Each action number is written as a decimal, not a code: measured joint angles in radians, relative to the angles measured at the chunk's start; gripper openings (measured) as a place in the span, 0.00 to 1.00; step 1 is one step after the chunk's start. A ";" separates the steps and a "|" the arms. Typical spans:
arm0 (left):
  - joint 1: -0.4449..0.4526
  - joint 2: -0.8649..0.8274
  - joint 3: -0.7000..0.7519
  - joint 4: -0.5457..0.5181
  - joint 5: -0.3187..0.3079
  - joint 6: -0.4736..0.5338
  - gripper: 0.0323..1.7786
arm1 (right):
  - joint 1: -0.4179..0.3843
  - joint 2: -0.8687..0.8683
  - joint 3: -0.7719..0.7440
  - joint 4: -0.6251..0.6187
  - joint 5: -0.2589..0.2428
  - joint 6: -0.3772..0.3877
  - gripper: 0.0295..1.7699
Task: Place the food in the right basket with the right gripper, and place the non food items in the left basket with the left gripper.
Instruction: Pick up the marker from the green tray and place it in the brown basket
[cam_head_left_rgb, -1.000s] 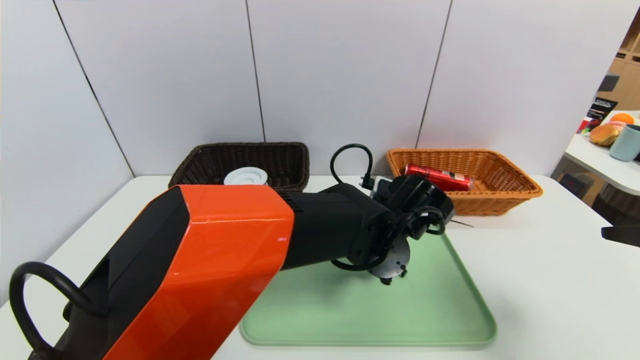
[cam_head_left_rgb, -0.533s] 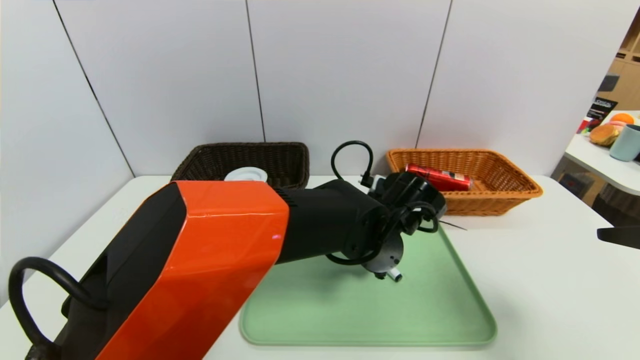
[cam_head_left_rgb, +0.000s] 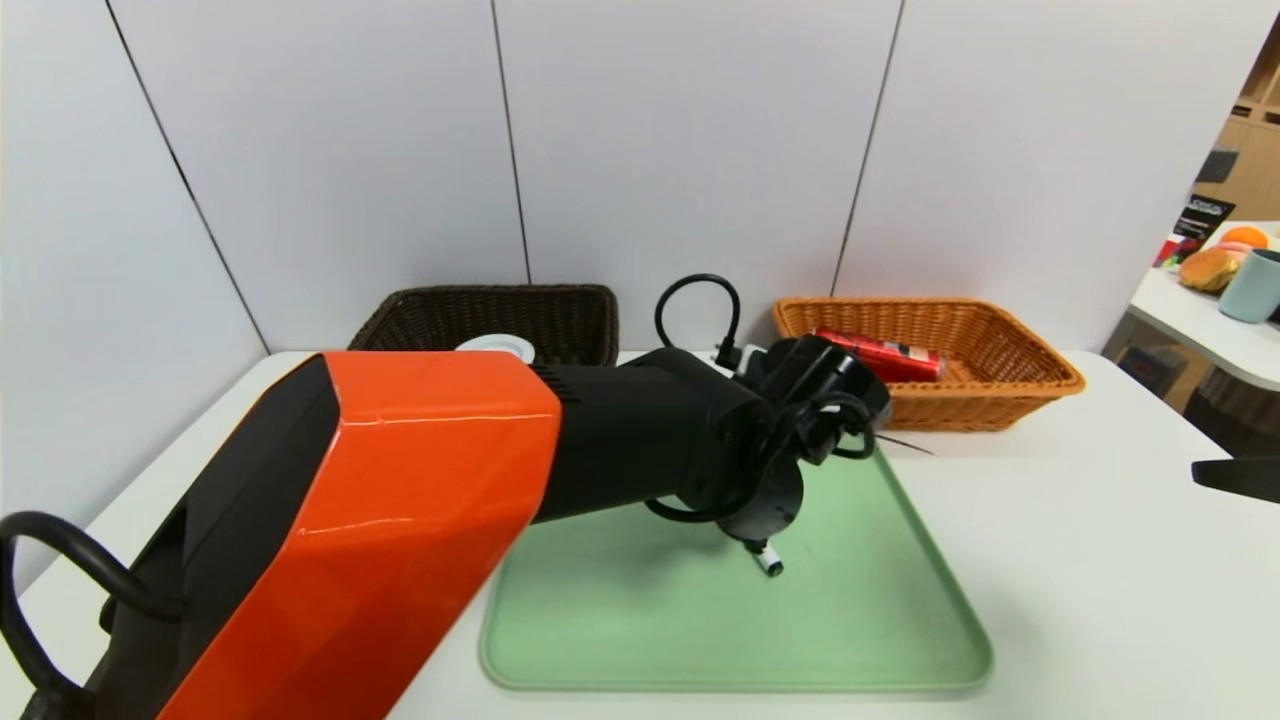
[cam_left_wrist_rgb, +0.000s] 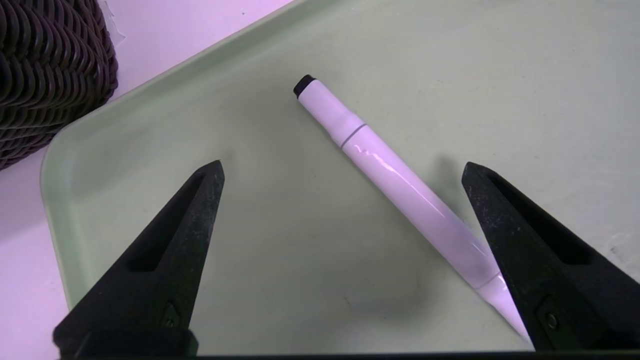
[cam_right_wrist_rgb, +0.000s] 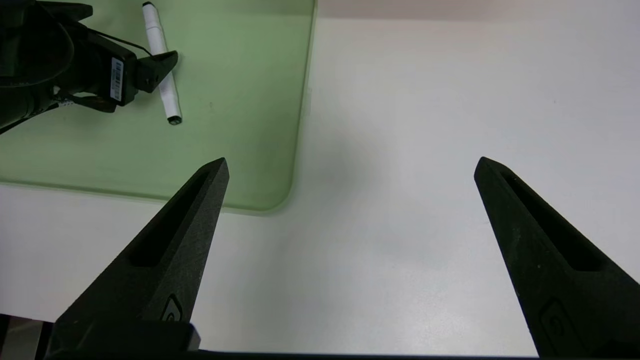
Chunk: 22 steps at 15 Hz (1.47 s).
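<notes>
The food, a red can (cam_head_left_rgb: 880, 357), lies on its side in the right basket (cam_head_left_rgb: 1010, 405), the orange-tan one. A white slotted disc (cam_head_left_rgb: 497, 346) sits in the left basket (cam_head_left_rgb: 570, 320), the dark brown one, mostly hidden behind my left arm. The white marker (cam_left_wrist_rgb: 395, 180) lies flat on the green tray (cam_head_left_rgb: 880, 640). My left gripper (cam_left_wrist_rgb: 342, 164) hangs open just above it, with the marker running slantwise between the fingers and passing under one of them. My right gripper (cam_right_wrist_rgb: 351, 160) is open over bare table beside the tray, holding nothing.
The white table ends at a grey wall behind the baskets. My orange left arm (cam_head_left_rgb: 400, 500) covers the tray's left part. A side table (cam_head_left_rgb: 1200, 310) with cups and food stands far right.
My left wrist has shifted slightly left and back over the tray, and the marker's end now shows below it. The right arm has stayed put.
</notes>
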 joint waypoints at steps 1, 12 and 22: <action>0.000 -0.004 0.000 -0.008 -0.001 -0.017 0.95 | 0.000 0.000 0.003 0.000 0.001 0.000 0.96; -0.001 -0.046 0.000 0.141 -0.064 -0.241 0.95 | 0.000 -0.010 0.032 0.001 0.016 0.003 0.96; -0.027 -0.026 0.001 0.079 -0.061 -0.223 0.95 | 0.000 -0.043 0.056 0.001 0.016 0.025 0.96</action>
